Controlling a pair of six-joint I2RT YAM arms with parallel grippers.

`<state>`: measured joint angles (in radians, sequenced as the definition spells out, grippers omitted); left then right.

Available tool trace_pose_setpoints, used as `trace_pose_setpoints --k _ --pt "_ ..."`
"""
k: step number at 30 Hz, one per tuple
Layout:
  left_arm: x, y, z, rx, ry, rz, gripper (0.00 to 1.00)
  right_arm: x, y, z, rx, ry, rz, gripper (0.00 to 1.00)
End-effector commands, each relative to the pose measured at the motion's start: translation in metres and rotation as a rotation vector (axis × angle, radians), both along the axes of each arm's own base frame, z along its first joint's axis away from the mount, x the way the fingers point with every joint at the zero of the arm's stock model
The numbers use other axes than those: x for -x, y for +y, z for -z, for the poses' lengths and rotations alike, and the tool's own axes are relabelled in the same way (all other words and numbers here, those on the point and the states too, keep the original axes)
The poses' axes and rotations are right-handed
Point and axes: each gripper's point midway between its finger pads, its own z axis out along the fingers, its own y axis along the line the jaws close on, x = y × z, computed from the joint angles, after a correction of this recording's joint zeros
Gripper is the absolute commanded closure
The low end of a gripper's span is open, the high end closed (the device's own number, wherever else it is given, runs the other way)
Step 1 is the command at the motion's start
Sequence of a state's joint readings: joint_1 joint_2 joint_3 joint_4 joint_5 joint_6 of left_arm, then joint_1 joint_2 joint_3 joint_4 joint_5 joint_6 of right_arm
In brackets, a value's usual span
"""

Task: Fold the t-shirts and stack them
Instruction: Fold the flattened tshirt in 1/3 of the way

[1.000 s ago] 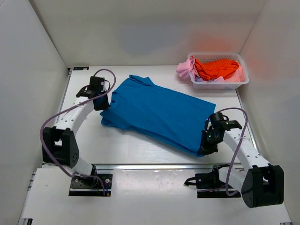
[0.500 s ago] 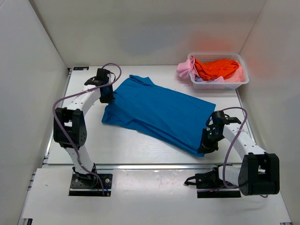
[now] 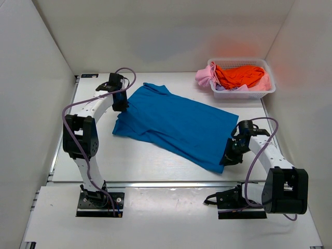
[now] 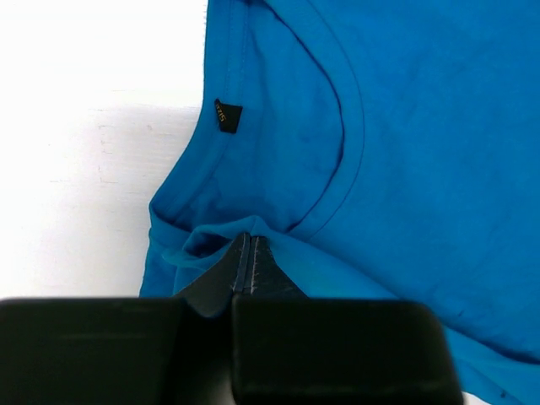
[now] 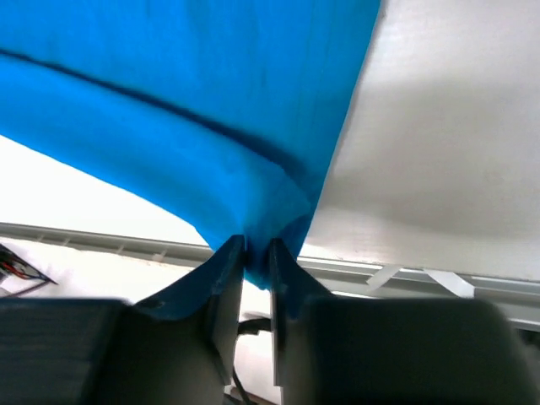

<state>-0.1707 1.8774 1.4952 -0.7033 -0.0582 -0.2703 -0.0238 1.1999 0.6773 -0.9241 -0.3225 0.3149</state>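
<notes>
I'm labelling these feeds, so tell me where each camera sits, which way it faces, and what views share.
Top external: fixed above and behind, looking down on the table, blue t-shirt and basket; left arm and right arm show.
Left wrist: on the left arm, facing the collar; left gripper pinches cloth.
Right wrist: on the right arm, facing the hem; right gripper slightly open around it.
Shared: the blue t-shirt.
</notes>
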Motion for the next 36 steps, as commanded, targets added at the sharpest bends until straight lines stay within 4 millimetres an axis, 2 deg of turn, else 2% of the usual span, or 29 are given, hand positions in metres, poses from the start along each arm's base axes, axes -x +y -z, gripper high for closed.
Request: trace_pose_setpoints --k 1,2,8,9,15,16,19,26,31,32,33,34,35,36 --pt "-0.012 -0.001 -0.022 0.016 -0.061 0.01 1.0 -0.017 0.002 -0.007 -0.026 -0.062 0.026 0.85" --pt "-0.014 -0.003 -0.021 0.023 -0.065 0.008 1.0 -0.02 0.003 -0.007 -0.032 -0.067 0.028 1.0" --pt "-0.015 -0.001 -0.022 0.02 -0.066 0.005 1.0 -0.034 -0.006 -0.021 0.019 -0.14 0.065 1.0" --pt "-0.018 -0.001 -0.028 0.024 -0.08 0.003 1.0 -0.034 -0.006 -0.022 0.023 -0.146 0.066 1.0" --pt "-0.023 0.001 -0.028 0.027 -0.085 -0.003 1.0 -0.038 -0.011 -0.031 0.077 -0.18 0.064 1.0" --pt "-0.022 0.003 -0.023 0.019 -0.072 -0.009 1.0 -0.039 -0.013 -0.03 0.091 -0.182 0.067 1.0" --pt "-0.026 0.002 -0.027 0.023 -0.086 -0.011 1.0 -0.042 -0.014 -0.034 0.096 -0.196 0.072 1.0" --pt "-0.029 0.003 -0.022 0.023 -0.077 -0.019 1.0 -0.038 -0.02 -0.021 0.121 -0.156 0.065 1.0" --pt "-0.042 0.003 -0.014 0.01 -0.066 -0.022 1.0 -0.044 -0.026 -0.014 0.153 -0.136 0.07 1.0" --pt "-0.046 0.003 -0.018 0.008 -0.074 -0.026 0.95 -0.044 -0.03 -0.013 0.169 -0.127 0.074 0.93" --pt "-0.048 0.005 -0.017 0.009 -0.067 -0.028 0.79 -0.044 -0.037 -0.012 0.206 -0.109 0.092 0.8" --pt "-0.053 0.006 -0.023 0.006 -0.078 -0.032 0.71 -0.046 -0.038 -0.013 0.208 -0.11 0.096 0.73" --pt "-0.056 0.01 -0.024 0.004 -0.083 -0.045 0.61 -0.047 -0.043 -0.015 0.232 -0.113 0.108 0.61" --pt "-0.059 0.009 -0.028 0.005 -0.092 -0.038 0.56 -0.051 -0.046 -0.018 0.254 -0.122 0.103 0.55"
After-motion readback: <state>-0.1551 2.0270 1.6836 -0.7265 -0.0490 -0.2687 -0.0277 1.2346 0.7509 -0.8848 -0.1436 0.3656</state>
